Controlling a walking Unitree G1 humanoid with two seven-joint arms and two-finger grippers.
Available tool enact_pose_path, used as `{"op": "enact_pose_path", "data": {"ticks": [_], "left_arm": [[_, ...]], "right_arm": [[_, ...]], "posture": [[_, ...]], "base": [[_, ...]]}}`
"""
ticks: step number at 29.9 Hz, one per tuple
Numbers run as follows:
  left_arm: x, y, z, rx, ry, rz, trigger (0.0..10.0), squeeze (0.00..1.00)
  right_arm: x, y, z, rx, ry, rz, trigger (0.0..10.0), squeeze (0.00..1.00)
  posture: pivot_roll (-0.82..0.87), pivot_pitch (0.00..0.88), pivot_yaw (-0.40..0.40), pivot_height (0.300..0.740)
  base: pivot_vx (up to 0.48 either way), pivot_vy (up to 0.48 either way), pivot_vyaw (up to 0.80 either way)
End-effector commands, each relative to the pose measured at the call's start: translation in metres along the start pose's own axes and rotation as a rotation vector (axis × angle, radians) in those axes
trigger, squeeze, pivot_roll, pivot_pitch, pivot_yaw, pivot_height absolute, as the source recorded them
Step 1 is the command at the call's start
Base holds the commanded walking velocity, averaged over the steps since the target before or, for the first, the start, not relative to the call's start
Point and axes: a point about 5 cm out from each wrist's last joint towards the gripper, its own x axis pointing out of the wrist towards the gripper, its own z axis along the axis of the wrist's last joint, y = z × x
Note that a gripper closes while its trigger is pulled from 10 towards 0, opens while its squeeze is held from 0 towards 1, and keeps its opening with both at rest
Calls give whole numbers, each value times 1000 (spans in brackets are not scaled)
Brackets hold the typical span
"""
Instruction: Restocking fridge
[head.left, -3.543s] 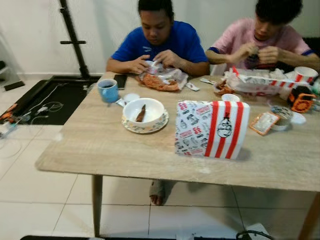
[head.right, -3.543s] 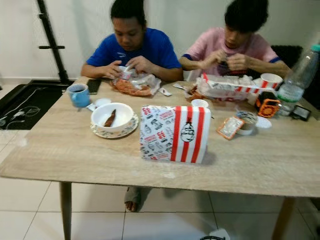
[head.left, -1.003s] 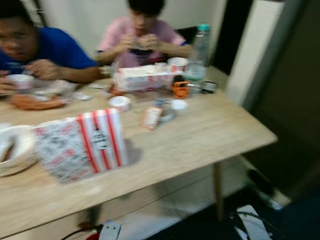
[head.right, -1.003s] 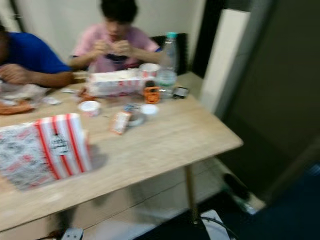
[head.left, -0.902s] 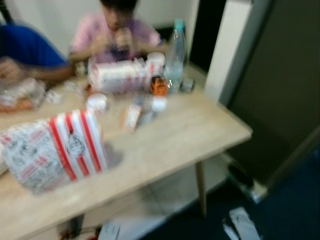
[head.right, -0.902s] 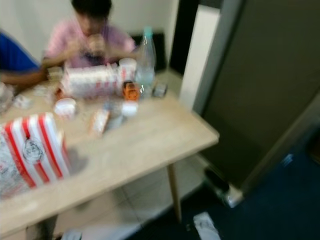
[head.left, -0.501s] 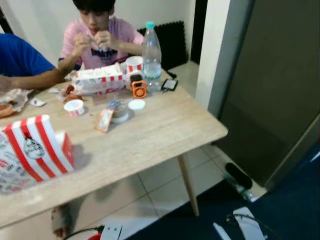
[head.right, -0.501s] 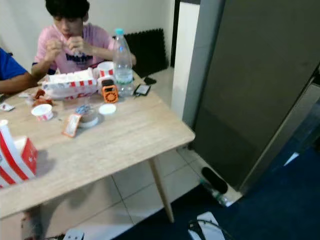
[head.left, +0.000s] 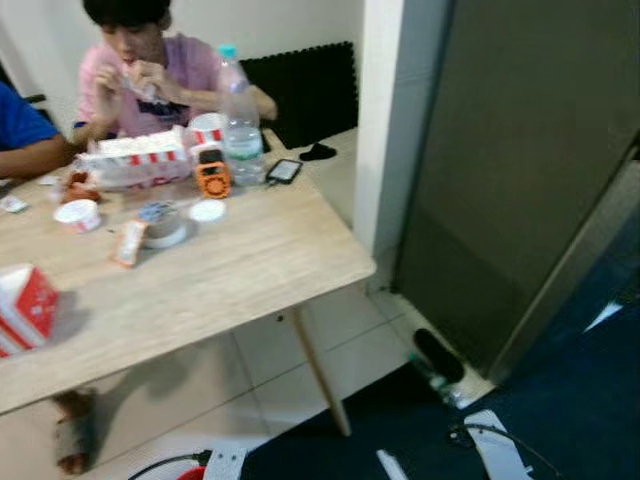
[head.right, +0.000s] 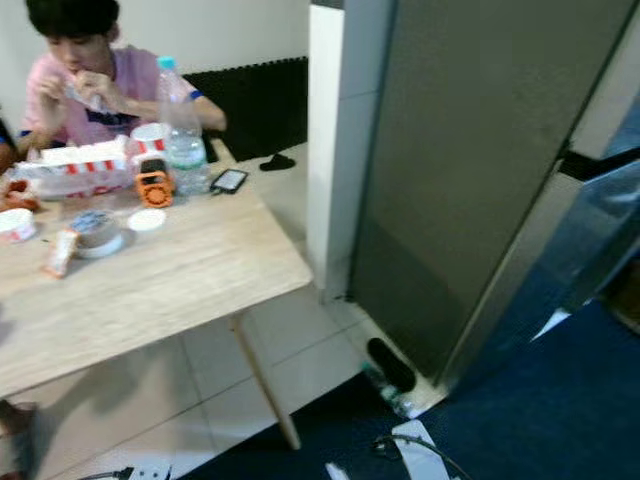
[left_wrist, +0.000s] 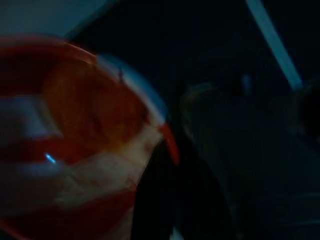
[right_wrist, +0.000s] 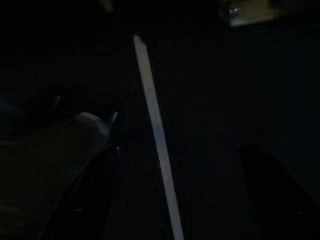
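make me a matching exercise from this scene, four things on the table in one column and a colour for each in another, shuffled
Things:
1. water bottle cap
2. small gadget beside the bottle
3. phone near the table edge
4. round lid lying flat on the table

Colours:
A. orange
B. white
C. teal
D. black

Pairs: 1-C, 2-A, 3-D, 4-B
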Motion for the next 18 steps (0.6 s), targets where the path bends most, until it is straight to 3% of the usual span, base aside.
{"op": "enact_pose_path", "data": {"ticks": [1, 18], "left_arm": [[-2, -3, -25, 14, 97, -10, 10000, 0], [-1, -3, -23, 9, 93, -17, 10000, 0]], "right_arm": [[0, -1, 0, 3, -4, -5, 10000, 0], [0, -1, -9, 16, 11, -21, 10000, 0]], "posture": [[-16, 0, 0, 740], [-14, 0, 5, 740]], "base": [[0, -465, 0], [0, -466, 0]]}}
